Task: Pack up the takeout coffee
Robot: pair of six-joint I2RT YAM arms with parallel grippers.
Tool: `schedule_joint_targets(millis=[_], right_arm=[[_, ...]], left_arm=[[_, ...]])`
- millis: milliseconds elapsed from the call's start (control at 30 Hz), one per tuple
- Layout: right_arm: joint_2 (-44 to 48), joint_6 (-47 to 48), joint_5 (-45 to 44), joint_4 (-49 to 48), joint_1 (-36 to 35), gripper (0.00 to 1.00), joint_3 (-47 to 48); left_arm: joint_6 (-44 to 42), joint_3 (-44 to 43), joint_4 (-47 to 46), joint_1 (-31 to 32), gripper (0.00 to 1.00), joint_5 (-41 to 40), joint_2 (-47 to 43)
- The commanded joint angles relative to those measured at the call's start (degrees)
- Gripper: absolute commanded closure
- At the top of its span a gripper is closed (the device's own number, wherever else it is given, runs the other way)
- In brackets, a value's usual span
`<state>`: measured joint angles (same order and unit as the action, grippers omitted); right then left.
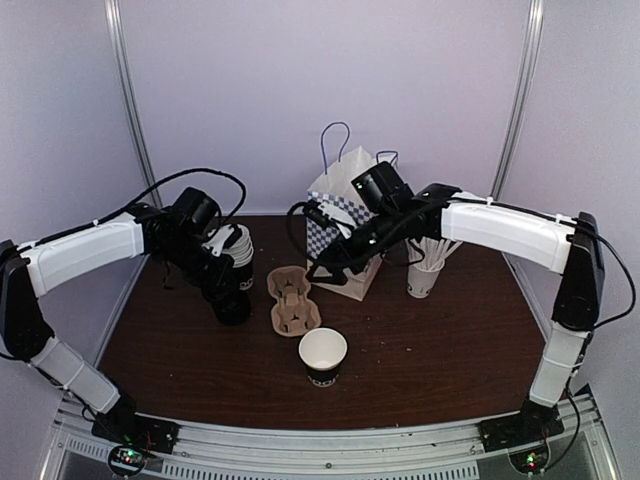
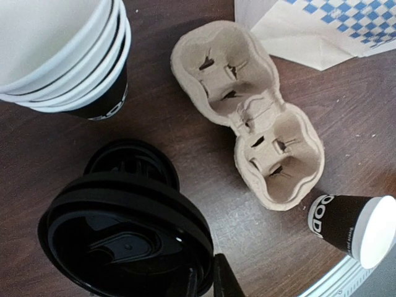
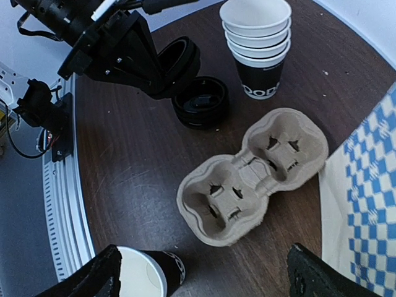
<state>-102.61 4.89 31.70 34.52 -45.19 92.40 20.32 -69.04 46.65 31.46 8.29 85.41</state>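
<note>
The left arm reaches in from the left side with its elbow bent. The left gripper (image 3: 162,79) points down over a low stack of black lids (image 3: 201,104) on the table (image 1: 440,350). Its fingers are clamped on the rim of a black lid (image 2: 124,238), held tilted just above that stack. The held piece shows a doubled rim in the left wrist view, so it may be two lids nested together.

The right arm stretches across from the right, its wrist in front of the checkered bag (image 1: 345,205). The right gripper (image 3: 203,266) hangs above the table with its fingers spread wide and nothing between them.

The takeout coffee cup (image 1: 322,357) stands upright near the front edge, just right of the near end of the pulp carrier (image 1: 293,300). It is well apart from the left gripper. It has no lid on, and its inside shows white.

The carrier has two wells, both empty. Behind the lids stands one stack of lidless black cups (image 3: 258,46), four going by the rims. One bag stands upright at the back, its handles up. One white cup (image 1: 425,275) to the right of the bag holds a bunch of white sticks. The stacked lids cannot be counted.
</note>
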Motion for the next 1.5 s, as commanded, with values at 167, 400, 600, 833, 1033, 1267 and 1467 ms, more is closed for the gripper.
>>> schedule_joint_targets(millis=[167, 400, 600, 833, 1033, 1267, 1467], right_arm=[[-18.5, -16.5, -2.4, -2.8, -5.1, 0.09, 22.2], [-26.6, -19.2, -6.6, -1.8, -7.6, 0.08, 32.6], [-26.2, -19.1, -3.1, -1.2, -7.7, 0.09, 32.7], [-10.3, -10.8, 4.8, -1.1, -7.1, 0.07, 19.7], [6.9, 10.6, 8.9, 13.3, -7.0, 0.0, 11.3], [14.3, 16.1, 2.2, 14.1, -6.6, 0.0, 2.4], [16.5, 18.5, 4.2, 15.2, -6.6, 0.0, -1.0]], left_arm=[[6.3, 12.0, -15.2, -8.6, 0.89, 17.3, -11.0], [5.9, 13.8, -15.2, -8.8, 0.89, 18.3, -15.9], [2.8, 11.1, -10.5, -9.0, 0.88, 16.6, -16.6], [6.2, 9.3, -16.4, -8.9, 0.87, 25.8, -21.2], [13.0, 7.6, -26.0, -8.6, 0.85, 39.4, -22.6], [14.8, 4.4, -29.3, -5.8, 0.88, 42.6, -21.2], [5.4, 4.3, -12.6, -3.0, 0.8, 30.0, -20.9]])
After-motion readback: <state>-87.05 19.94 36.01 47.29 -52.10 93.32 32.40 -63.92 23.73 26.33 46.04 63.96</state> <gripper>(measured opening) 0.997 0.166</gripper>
